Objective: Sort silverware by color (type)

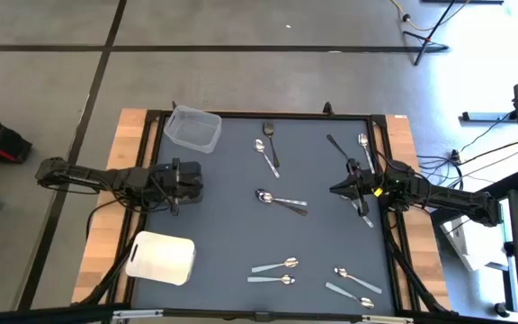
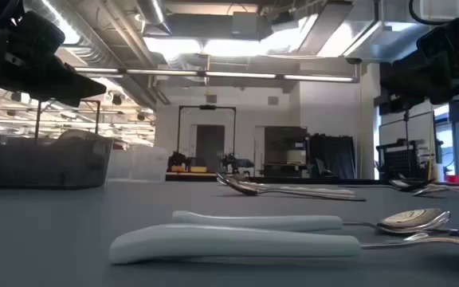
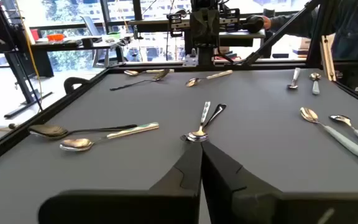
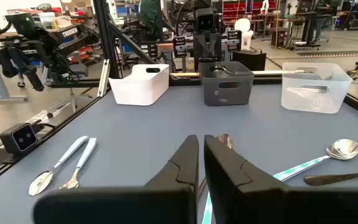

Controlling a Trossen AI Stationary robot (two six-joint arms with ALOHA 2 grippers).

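Observation:
Small silverware lies flat and scattered on the dark mat. A crossed silver spoon and dark utensil (image 1: 281, 202) sit mid-table. Another silver and dark pair (image 1: 269, 148) lies near the far edge. Two pale-handled spoons (image 1: 275, 272) and two more (image 1: 356, 286) lie near the near edge. Others (image 1: 364, 142) are at far right. My left gripper (image 1: 201, 187) (image 3: 199, 152) hangs shut above the mat's left part. My right gripper (image 1: 334, 189) (image 4: 201, 149) hangs shut over the right part. One spoon bowl (image 4: 224, 142) shows just past its fingertips.
A clear plastic tub (image 1: 192, 129) stands at the far-left corner and a white rounded-square tray (image 1: 160, 257) at the near-left. Wooden strips (image 1: 124, 162) border the mat on both sides. Open mat lies between the two grippers, around the crossed pair.

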